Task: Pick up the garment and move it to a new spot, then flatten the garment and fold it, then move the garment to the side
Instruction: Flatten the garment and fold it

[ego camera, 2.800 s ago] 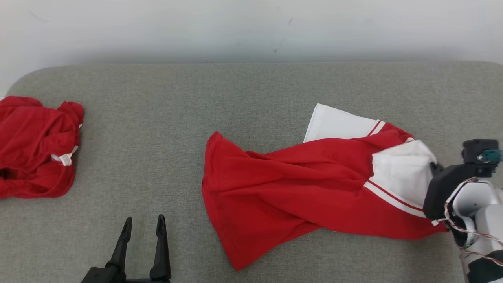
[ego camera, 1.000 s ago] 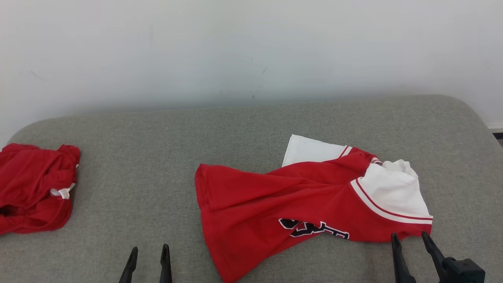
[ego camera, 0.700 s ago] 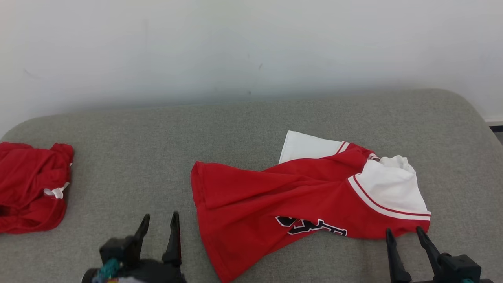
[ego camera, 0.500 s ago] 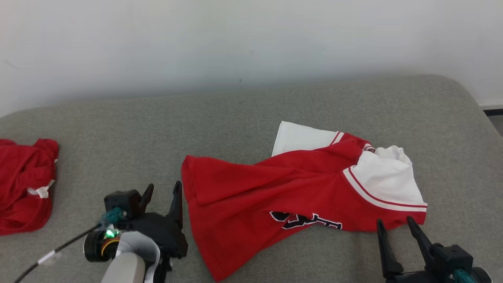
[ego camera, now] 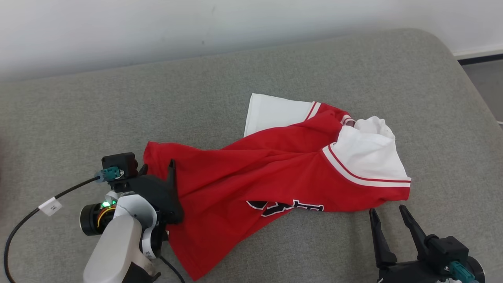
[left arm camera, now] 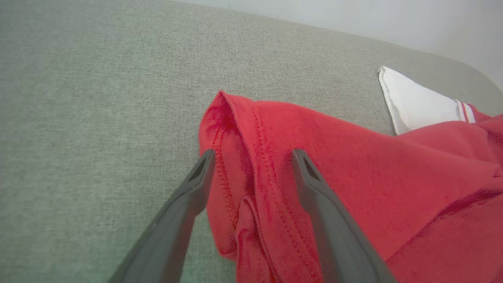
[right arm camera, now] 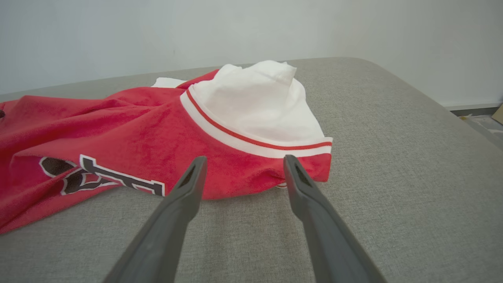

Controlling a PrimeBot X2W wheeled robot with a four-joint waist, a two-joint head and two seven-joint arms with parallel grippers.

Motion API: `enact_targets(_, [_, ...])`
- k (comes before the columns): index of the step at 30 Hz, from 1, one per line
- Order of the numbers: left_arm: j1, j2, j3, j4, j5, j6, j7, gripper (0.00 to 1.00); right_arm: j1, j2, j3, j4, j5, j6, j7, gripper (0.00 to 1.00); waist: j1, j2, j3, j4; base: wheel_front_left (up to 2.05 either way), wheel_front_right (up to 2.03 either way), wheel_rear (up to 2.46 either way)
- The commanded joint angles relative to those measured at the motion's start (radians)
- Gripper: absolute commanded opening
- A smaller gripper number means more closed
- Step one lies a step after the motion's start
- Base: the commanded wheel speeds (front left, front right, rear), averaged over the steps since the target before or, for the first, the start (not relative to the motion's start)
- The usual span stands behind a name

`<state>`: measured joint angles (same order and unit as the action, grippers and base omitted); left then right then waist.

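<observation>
The garment [ego camera: 251,173] is a red jersey with white sleeves and black lettering, lying crumpled across the middle of the grey cushion. My left gripper [ego camera: 157,168] is open at its left hem corner. In the left wrist view the left gripper [left arm camera: 253,155] has the folded red hem [left arm camera: 235,129] between its spread fingers, and the garment [left arm camera: 353,165] runs off to the right. My right gripper [ego camera: 386,210] is open, just short of the garment's right end. In the right wrist view the right gripper [right arm camera: 244,158] points at the red edge under the white sleeve [right arm camera: 255,102], apart from it.
The grey padded cushion [ego camera: 118,98] rounds off at its right end, with dark floor [ego camera: 483,78] beyond it. A pale wall runs along the back. A black cable [ego camera: 23,220] trails from my left wrist over the cushion.
The camera has tilted down and turned right. My left arm has come forward and right until its open fingers straddle the garment's left hem corner. The right gripper has opened near the right end.
</observation>
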<state>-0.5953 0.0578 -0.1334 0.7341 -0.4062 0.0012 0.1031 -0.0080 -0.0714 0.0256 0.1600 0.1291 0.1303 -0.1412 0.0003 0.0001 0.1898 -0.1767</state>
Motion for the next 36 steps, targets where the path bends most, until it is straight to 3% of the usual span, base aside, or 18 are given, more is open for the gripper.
enact_targets(1, [-0.007, 0.004, -0.003, 0.007, 0.004, 0.003, 0.003, 1.0, -0.012, 0.004, 0.003, 0.006, 0.004, 0.001, -0.004, 1.0, -0.0003, -0.0001, 0.012, -0.01, 0.0, 0.0, 0.0])
enact_targets(23, [-0.025, 0.0, -0.049, 0.028, -0.017, 0.002, 0.014, 1.0, -0.033, 0.003, 0.032, 0.037, 0.018, 0.001, -0.019, 1.0, -0.0003, -0.0001, 0.009, 0.001, 0.0, 0.0, 0.0])
enact_targets(24, [-0.025, 0.0, -0.051, 0.027, -0.017, 0.002, 0.012, 0.96, -0.034, 0.002, 0.03, 0.037, 0.019, 0.001, -0.019, 1.0, -0.0003, -0.0001, 0.01, 0.001, 0.0, 0.0, 0.0])
enact_targets(30, [-0.03, 0.0, -0.056, 0.021, -0.025, 0.005, 0.005, 0.46, -0.032, 0.004, 0.027, 0.039, 0.02, 0.001, -0.019, 1.0, -0.0003, -0.0001, 0.014, 0.004, 0.0, 0.0, 0.0])
enact_targets(31, [-0.031, 0.0, -0.056, 0.02, -0.026, 0.005, 0.005, 0.42, -0.033, 0.005, 0.028, 0.04, 0.02, 0.001, -0.019, 1.0, -0.0003, -0.0001, 0.014, 0.005, 0.0, 0.0, 0.0])
enact_targets(32, [-0.031, 0.001, -0.056, 0.019, -0.026, 0.005, 0.006, 0.22, -0.034, 0.006, 0.029, 0.041, 0.02, 0.001, -0.019, 1.0, -0.0003, -0.0001, 0.014, 0.005, 0.0, 0.0, 0.0])
enact_targets(34, [-0.033, 0.005, -0.056, 0.014, -0.028, 0.005, -0.001, 0.03, -0.038, 0.008, 0.031, 0.044, 0.02, 0.001, -0.019, 1.0, -0.0003, -0.0001, 0.014, 0.006, 0.0, 0.0, 0.0])
enact_targets(36, [-0.035, 0.008, -0.055, 0.01, -0.029, 0.007, -0.007, 0.0, -0.041, 0.009, 0.033, 0.046, 0.021, 0.001, -0.019, 1.0, -0.0003, -0.0001, 0.016, 0.007, 0.0, 0.0, 0.0])
